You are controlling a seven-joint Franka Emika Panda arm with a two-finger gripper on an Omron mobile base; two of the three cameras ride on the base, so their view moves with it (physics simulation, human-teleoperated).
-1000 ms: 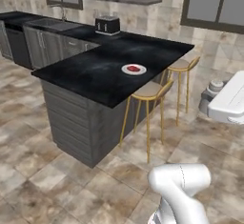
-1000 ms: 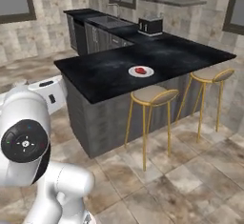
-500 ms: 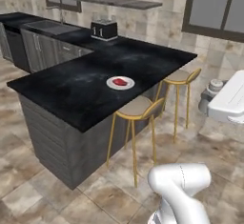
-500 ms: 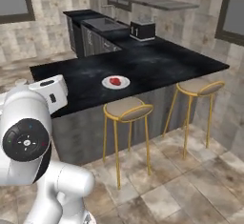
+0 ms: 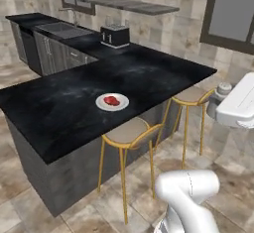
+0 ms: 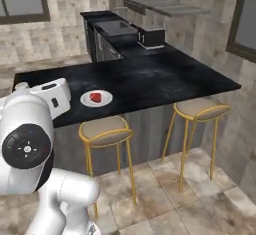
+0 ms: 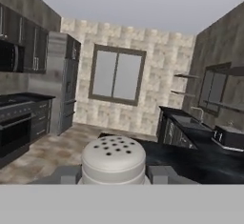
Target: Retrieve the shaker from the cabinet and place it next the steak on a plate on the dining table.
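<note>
Handling: shaker (image 7: 113, 159) looks to me small, rigid and light; its smooth round wall could slip or twist, so I judge the hold belongs on the straight body under the cap, squeezed from both sides.
Look: whitish-grey cylinder, domed cap with dark holes on top.
Jaws: closed on the shaker, I judge; a grey finger (image 7: 164, 174) sits against each flank in the hand view.
Shaker position: 6 o'clock of the hand view, between the fingers, carried in the air.
Plate (image 5: 123, 104): white, round, on the table (image 5: 59, 108) near its stool-side edge.
Steak (image 5: 112, 100): red chunk, centre of plate.
Free spot: bare rim at 3 o'clock of the steak.
Risk: tall shaker may tip when set down on the plate rim.
</note>
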